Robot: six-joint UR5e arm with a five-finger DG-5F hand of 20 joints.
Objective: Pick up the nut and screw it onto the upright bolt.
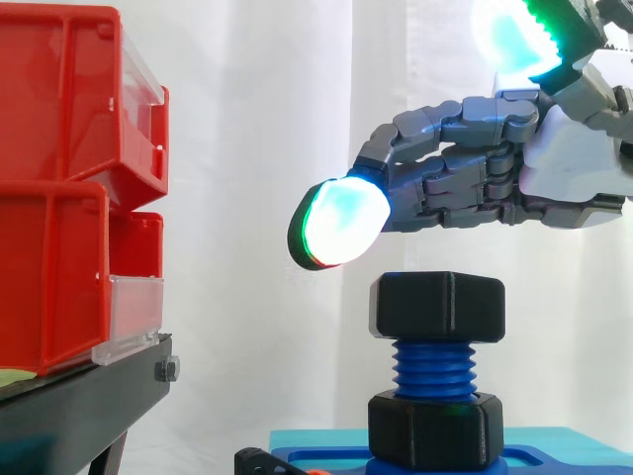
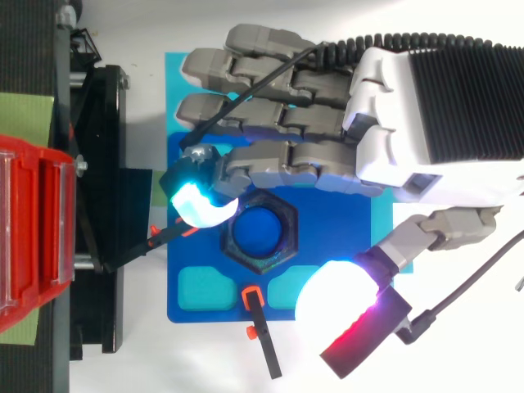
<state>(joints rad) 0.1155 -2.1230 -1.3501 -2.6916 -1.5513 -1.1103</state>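
A black hex nut (image 1: pixel 438 307) sits level on top of the upright blue bolt (image 1: pixel 435 368), with several threads bare below it. From above, the nut (image 2: pixel 232 243) rings the bolt's blue end (image 2: pixel 262 229). At the bolt's foot a second black hex collar (image 1: pixel 435 430) rests on the blue base plate (image 2: pixel 327 237). My hand (image 1: pixel 554 168) hovers just above the nut without touching it. Its fingers reach out to the left, loosely bent, and hold nothing. In the top view the hand (image 2: pixel 426 106) lies over the plate's far side, thumb spread toward the near right.
Red bins (image 1: pixel 59 198) are stacked on a black stand (image 1: pixel 79 406) to the left of the bolt. Thin black clamps with orange tips (image 2: pixel 262 327) lie at the plate's near and left edges. A white curtain hangs behind.
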